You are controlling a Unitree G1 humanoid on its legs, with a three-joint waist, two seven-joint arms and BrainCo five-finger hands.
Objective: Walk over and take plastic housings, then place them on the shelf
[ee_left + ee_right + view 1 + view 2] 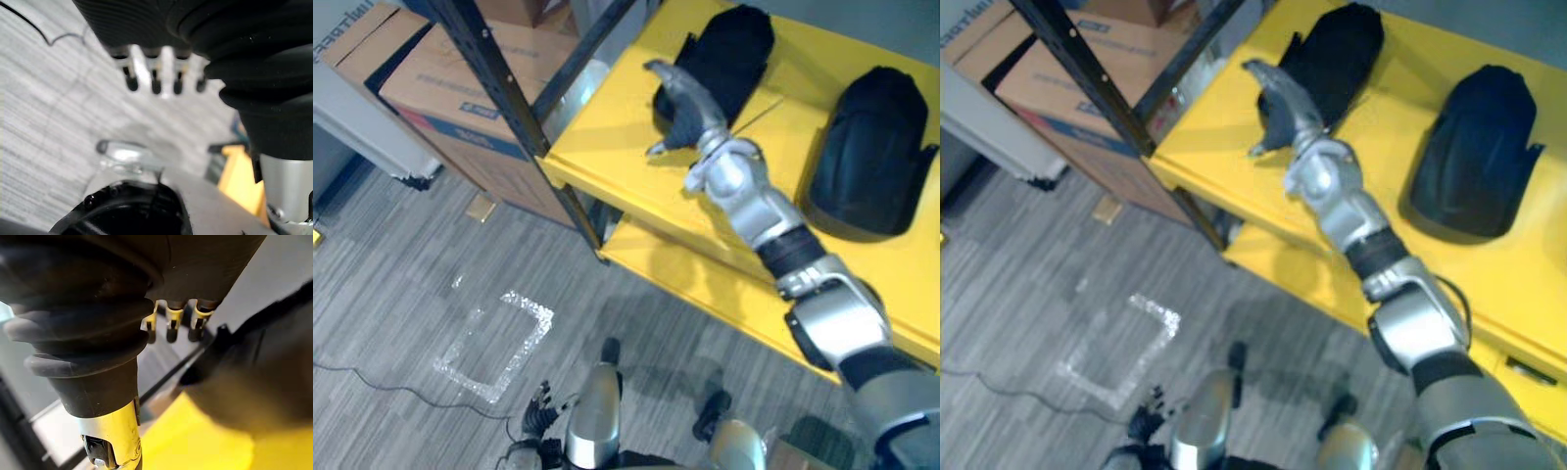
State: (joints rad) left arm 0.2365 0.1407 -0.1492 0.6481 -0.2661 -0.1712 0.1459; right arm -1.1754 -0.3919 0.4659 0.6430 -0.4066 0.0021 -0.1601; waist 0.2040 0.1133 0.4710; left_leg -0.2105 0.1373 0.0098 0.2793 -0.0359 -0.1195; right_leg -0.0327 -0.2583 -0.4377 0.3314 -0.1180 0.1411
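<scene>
housing (729,49) lies on yellow shelf (617,127), 2nd housing (873,147) near, apart | R hand (683,110) at its near end, fingers loose, not clamped | L hand (155,78) low, fingers straight, empty | step: prob. letting go after placing | next: lift R hand clear w/o dragging housing

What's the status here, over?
Right hand open beside left housing on yellow shelf. Left hand open, empty, hanging low. Second housing shelved alongside. No obstruction seen.

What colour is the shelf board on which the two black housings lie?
The shelf board is yellow, best seen in the left eye view.
</scene>
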